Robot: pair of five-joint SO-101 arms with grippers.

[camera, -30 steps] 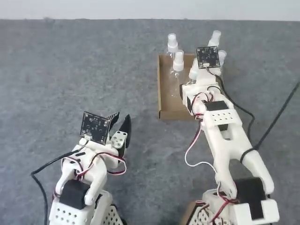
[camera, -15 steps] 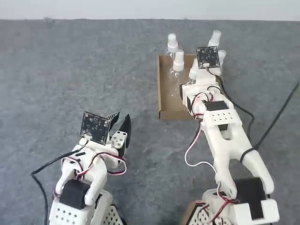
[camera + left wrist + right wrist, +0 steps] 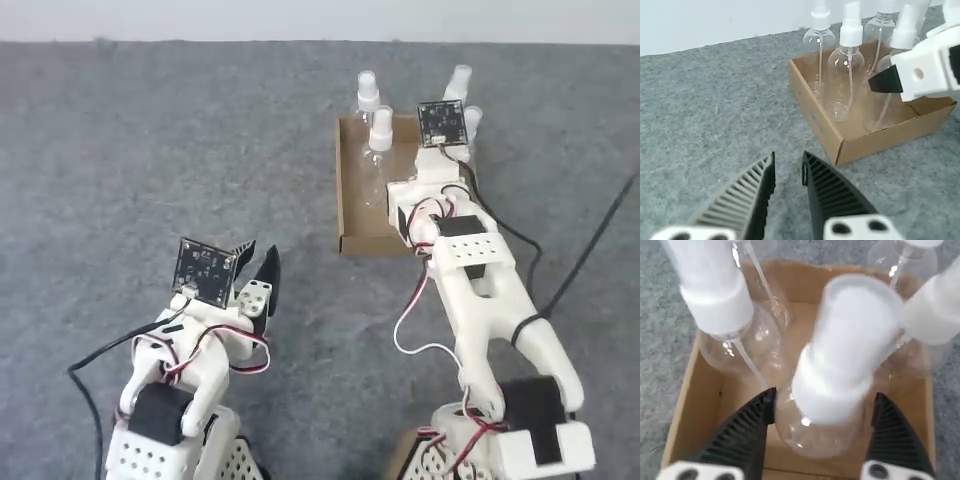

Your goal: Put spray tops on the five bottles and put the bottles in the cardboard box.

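A shallow cardboard box (image 3: pixel 345 190) sits at the far right of the grey table. Several clear bottles with white spray tops (image 3: pixel 380 130) stand in it. My right gripper (image 3: pixel 820 395) is down inside the box (image 3: pixel 690 405), and its two fingers are open on either side of one clear bottle (image 3: pixel 830 355) with a white spray top. From the left wrist view, that bottle (image 3: pixel 880 100) stands in the box (image 3: pixel 875 140), among other bottles (image 3: pixel 847 75). My left gripper (image 3: pixel 258 262) is held up above the table at the near left, fingers (image 3: pixel 830 190) slightly apart, holding nothing.
Grey carpet-like cloth (image 3: pixel 150 150) covers the table, with bare cloth left of the box. A black cable (image 3: pixel 600 230) runs along the right side. A pale wall bounds the far edge.
The right arm's wrist has shifted very slightly over the box. The bottle at the right gripper has moved; the left arm and the other bottles look unchanged.
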